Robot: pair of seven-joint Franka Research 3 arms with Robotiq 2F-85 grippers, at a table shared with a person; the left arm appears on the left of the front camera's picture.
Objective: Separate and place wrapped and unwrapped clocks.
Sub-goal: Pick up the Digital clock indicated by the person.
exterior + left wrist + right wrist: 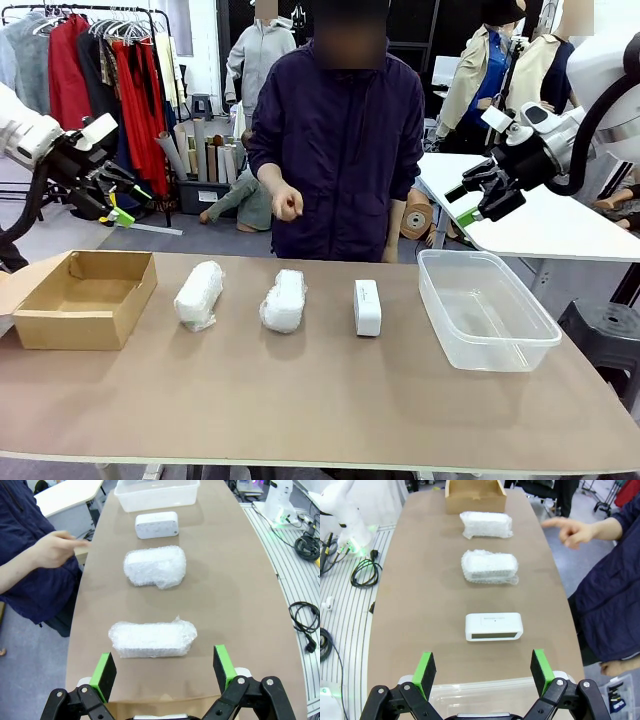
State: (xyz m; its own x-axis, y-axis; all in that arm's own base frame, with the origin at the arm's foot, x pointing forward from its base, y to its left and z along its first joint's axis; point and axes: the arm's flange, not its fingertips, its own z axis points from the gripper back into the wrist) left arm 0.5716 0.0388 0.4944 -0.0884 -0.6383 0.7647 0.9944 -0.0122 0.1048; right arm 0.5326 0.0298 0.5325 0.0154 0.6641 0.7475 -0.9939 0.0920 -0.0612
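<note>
Left pincer (128, 198) and right pincer (468, 198) both wide open, empty, raised over bench (300, 400) ends; wrapped clock (199, 294), second wrapped clock (284, 300), unwrapped clock (367, 306) in row mid-bench, between cardboard box (60, 332) at left edge, clear tub (432, 300) at right; none sorted yet.

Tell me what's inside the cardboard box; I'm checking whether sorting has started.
Inside the cardboard box only bare cardboard floor shows, no clock. Its near wall covers the floor's front strip, which cannot be checked.

Front view: looks across the table (300, 400) at the person (340, 150). Wrist views: raised, facing each other from opposite table ends. All three share the clocks (283, 300).
</note>
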